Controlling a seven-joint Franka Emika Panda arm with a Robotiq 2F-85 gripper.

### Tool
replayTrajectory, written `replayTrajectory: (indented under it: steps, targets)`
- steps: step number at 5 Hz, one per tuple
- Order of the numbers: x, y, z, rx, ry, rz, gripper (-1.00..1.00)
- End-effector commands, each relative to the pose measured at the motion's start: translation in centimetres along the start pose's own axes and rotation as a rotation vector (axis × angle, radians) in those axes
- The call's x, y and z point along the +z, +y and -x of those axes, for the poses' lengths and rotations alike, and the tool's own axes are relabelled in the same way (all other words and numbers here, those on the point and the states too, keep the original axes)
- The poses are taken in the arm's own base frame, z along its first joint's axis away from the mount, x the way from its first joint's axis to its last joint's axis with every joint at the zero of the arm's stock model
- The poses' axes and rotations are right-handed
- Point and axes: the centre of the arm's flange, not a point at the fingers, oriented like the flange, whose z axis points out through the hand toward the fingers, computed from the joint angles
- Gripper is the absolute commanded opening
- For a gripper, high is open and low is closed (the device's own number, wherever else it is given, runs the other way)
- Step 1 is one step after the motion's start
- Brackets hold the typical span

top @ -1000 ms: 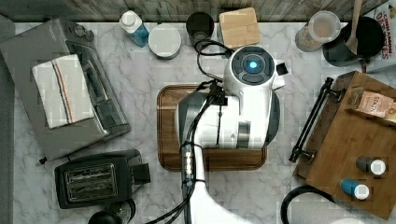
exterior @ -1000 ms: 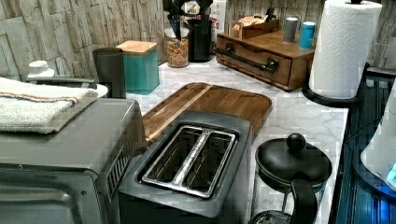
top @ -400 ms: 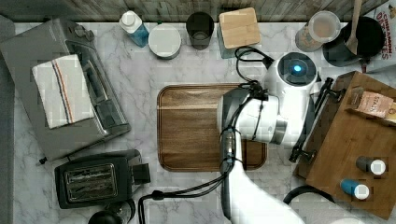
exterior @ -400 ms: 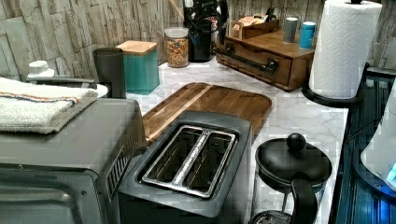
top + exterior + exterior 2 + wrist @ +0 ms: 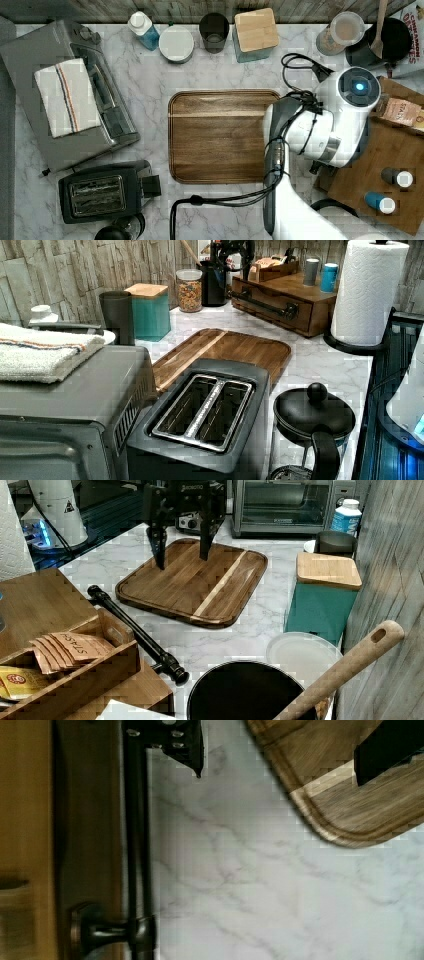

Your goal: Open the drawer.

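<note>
While the drawer (image 5: 280,307) sat shut at the left view's far right of the marble counter (image 5: 235,630), its black bar handle (image 5: 135,630) ungrasped, the gripper (image 5: 181,545) hung with fingers spread above the marble beside the cutting board (image 5: 195,580).

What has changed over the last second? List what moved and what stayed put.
The arm swung toward the top view's right, off the cutting board, bringing the open hand close to the drawer's bar handle. It has taken hold of nothing. The drawer stays closed; toaster and toaster oven are unmoved.
</note>
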Motion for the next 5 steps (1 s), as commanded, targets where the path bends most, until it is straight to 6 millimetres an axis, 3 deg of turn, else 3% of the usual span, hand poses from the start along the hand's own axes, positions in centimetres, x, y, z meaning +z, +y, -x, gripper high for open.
replayTrajectory:
  steps: [1, 2, 4, 5]
  targets:
    - [-0.8, 4.4, -2.0, 0.088, 0.142, 0.094, 1.0]
    - [0.1, 4.9, -2.3, 0.107, 0.071, 0.132, 1.0]
    - [4.2, 7.6, -1.2, 0.093, 0.105, 0.118, 1.0]
    - [6.0, 7.4, -1.3, 0.074, 0.094, 0.104, 1.0]
